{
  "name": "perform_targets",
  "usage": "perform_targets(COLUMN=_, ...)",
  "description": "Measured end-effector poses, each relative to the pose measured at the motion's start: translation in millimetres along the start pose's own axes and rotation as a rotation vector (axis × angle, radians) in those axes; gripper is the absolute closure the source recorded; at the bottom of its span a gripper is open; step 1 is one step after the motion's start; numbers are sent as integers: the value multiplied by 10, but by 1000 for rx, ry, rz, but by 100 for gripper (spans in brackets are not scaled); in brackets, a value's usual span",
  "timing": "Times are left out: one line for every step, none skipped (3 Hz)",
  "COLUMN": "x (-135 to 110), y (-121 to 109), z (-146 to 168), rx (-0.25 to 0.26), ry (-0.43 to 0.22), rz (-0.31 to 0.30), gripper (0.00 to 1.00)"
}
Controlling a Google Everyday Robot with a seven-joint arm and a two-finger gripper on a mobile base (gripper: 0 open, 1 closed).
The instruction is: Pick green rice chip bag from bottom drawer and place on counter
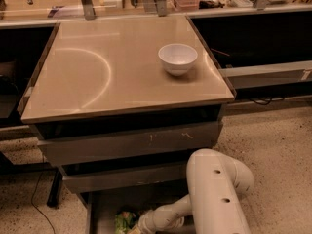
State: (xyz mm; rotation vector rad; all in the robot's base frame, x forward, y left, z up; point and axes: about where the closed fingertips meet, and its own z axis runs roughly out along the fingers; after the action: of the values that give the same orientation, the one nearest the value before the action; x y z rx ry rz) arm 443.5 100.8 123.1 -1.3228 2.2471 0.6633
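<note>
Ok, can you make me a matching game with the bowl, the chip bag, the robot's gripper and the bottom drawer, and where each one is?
Things:
1. bowl
2. chip bag
3. gripper
4. bottom drawer

Places:
A. pulled open, lowest of three
B. on the counter
C. lying in the open drawer
D. at the tip of the arm, beside the bag

Pairs: 1-B, 2-C, 3-D, 4-A
</note>
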Motion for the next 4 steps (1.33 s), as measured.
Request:
perform_targets(x=-15, y=10, z=-14, rx=-5, ry=-5, rz=3, gripper=87)
perform_targets(x=-23, y=12, z=-26, rx=-5, ry=-5, rz=3, gripper=100)
perform_targets(x=-76, y=-7, z=-332, rx=-1, ry=-45, rz=26, gripper=100)
perform_targets(x=-109, y=-42, z=-951, rx=33, ry=-92, rz=63, gripper=100)
